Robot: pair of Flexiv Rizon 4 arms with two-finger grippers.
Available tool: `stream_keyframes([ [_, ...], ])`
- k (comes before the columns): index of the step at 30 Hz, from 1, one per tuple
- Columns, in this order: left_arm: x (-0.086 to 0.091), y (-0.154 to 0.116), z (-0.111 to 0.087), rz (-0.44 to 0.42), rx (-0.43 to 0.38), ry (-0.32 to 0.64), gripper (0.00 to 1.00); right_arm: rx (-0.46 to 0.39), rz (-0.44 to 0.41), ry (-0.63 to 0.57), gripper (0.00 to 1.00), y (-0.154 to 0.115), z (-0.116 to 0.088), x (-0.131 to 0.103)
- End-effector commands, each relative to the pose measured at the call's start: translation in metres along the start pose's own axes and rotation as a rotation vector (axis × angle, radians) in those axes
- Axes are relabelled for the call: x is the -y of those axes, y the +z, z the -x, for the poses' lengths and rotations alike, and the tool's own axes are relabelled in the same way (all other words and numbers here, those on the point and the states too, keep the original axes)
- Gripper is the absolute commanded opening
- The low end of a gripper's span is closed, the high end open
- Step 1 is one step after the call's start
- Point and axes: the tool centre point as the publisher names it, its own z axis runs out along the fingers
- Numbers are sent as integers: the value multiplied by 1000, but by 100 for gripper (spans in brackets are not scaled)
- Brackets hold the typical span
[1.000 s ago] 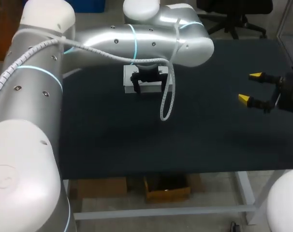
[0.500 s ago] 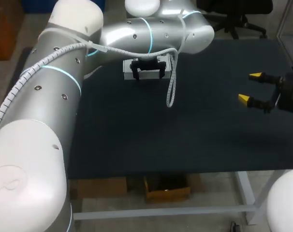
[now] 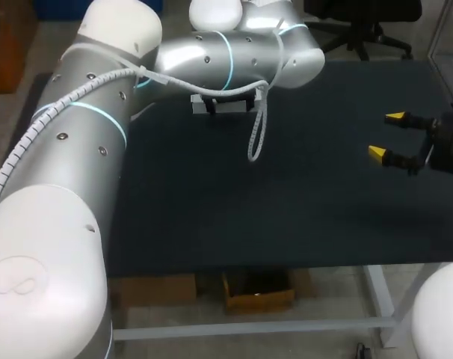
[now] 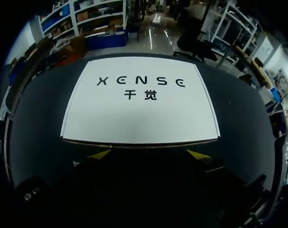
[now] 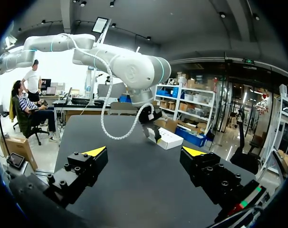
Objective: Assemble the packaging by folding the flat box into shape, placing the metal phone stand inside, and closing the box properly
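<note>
At the far side of the matte black table (image 3: 286, 209): one flat white rectangular box (image 4: 140, 102), smooth-faced. Two claws, both open. The left claw (image 4: 148, 154) is just short of the box's near edge, the right claw (image 3: 386, 135) well apart from the box. In the head view my left arm (image 3: 211, 63) hides most of the box. The left wrist view shows its whole top.

The box (image 3: 199, 105) lies at the far side of the surface (image 3: 286, 209), left of its middle, just ahead of the left gripper (image 4: 148, 154), whose tips stand at its edge, while the right gripper (image 3: 386, 134) hangs over the surface's right side, well apart from both.
</note>
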Motion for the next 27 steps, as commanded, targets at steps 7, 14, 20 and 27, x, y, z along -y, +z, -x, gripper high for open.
stream_keyframes([
  [7, -51, -63, 14, 271, -91, 71, 100, -1, 6, -1, 100, -1, 0, 1],
  [14, -102, -100, 37, 59, -136, 144, 100, -1, 6, -1, 100, -1, 0, 1],
  [20, -132, -118, 58, -44, -171, 151, 100, -1, 6, -1, 100, -1, 0, 1],
  [27, -158, -137, 78, -178, -225, 188, 100, -1, 6, -1, 100, -1, 0, 1],
])
